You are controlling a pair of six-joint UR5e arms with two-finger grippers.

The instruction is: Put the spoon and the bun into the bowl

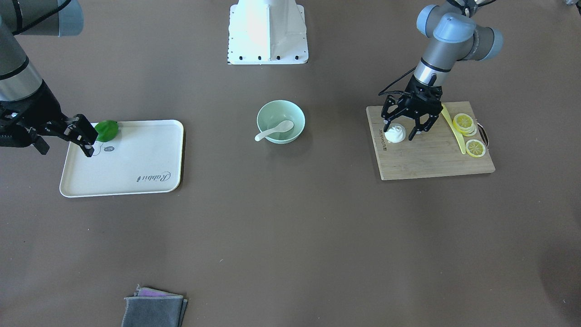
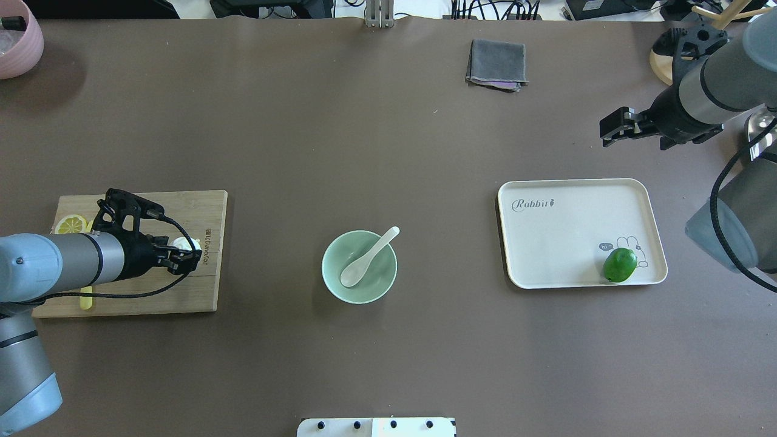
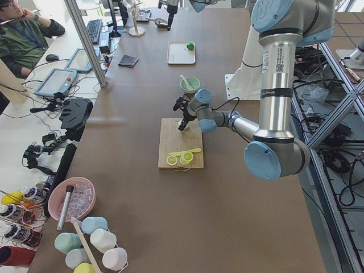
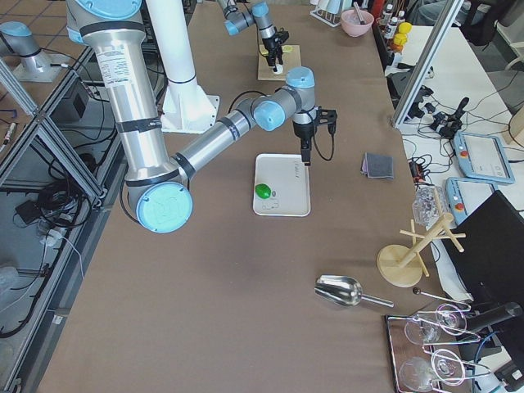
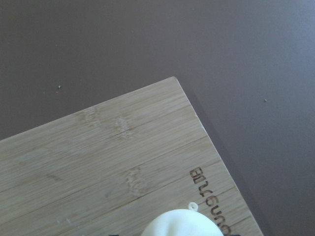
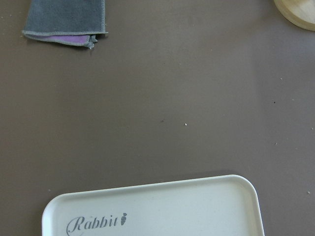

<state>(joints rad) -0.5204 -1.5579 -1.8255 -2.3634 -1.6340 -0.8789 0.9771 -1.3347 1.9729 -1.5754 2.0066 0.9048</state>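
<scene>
The cream-white spoon (image 1: 274, 131) lies in the mint-green bowl (image 1: 265, 113) at the table's middle, its handle resting over the rim; both also show in the overhead view, spoon (image 2: 367, 258) and bowl (image 2: 331, 255). The white pleated bun (image 1: 395, 133) sits on the wooden cutting board (image 1: 431, 159). My left gripper (image 1: 401, 128) is open and low over the board, one finger on each side of the bun. The left wrist view shows the bun's top (image 5: 182, 223) at its bottom edge. My right gripper (image 1: 67, 147) is open and empty, held above the table by the white tray.
A white tray (image 1: 136, 159) holds a green lime (image 1: 107, 130). Yellow lemon slices (image 1: 465, 123) and a thin yellow knife (image 1: 454, 129) lie on the board beside the left gripper. A folded grey cloth (image 2: 496, 62) lies at the far side. A pink bowl (image 2: 18, 42) stands in the far left corner.
</scene>
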